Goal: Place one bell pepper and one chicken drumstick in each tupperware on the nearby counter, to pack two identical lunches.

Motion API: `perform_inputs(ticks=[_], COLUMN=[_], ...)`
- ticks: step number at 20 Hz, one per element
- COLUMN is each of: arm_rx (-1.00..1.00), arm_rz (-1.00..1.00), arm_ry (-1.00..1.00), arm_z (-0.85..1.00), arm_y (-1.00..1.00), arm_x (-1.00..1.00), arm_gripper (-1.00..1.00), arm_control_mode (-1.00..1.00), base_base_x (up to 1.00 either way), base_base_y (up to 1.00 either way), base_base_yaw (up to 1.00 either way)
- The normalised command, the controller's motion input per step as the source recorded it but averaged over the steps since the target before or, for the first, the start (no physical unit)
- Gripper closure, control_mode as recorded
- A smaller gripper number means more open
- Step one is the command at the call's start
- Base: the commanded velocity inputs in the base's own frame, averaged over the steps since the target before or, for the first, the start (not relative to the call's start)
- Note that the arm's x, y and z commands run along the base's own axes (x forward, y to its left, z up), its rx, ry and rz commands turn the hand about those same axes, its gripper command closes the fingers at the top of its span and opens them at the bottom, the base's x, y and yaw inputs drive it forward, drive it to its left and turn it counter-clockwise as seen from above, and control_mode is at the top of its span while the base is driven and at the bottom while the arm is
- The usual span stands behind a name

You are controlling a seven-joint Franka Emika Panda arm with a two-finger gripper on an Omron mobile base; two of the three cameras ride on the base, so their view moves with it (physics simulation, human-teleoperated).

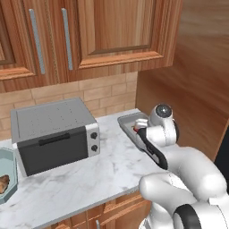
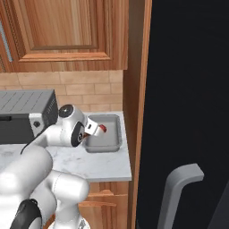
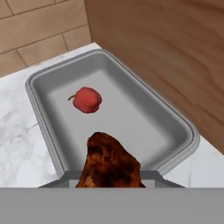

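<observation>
Marble counter [image 1: 80, 179] meets wooden side wall [image 1: 192, 85]

A home kitchen: wooden wall cabinets [image 1: 89, 36] across top of frame, brick backsplash [image 1: 67, 94] below, marble counter [image 1: 89, 179] in lower half, toaster oven [image 1: 56, 134] at centre left.

The arm [image 1: 179, 170] reaches forward, bent at the elbow, its claw [image 2: 91, 127] clamped tight and pointing down.
</observation>
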Motion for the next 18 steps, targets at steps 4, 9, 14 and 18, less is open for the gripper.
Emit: perform_inputs(ticks=[4, 9, 14, 18], arm_rx=[0.0, 0.0, 0.0, 0.0], arm_rz=[-0.03, -0.02, -0.01, 0.0], arm_ry=[0.0, 0.0, 0.0, 0.0], arm_z=[-0.08, -0.16, -0.35, -0.33], arm_y=[-0.11, -0.1, -0.01, 0.0], arm_x=[0.35, 0.29, 0.16, 0.13], arm_gripper=[1.0, 1.0, 1.0, 1.0], arm_control_mode=[-1.0, -1.0, -1.0, -1.0], base_base_x=[0.0, 0.0, 0.0, 0.0], base_base_y=[0.0, 0.0, 0.0, 0.0], base_base_yaw=[0.0, 0.0, 0.0, 0.0])
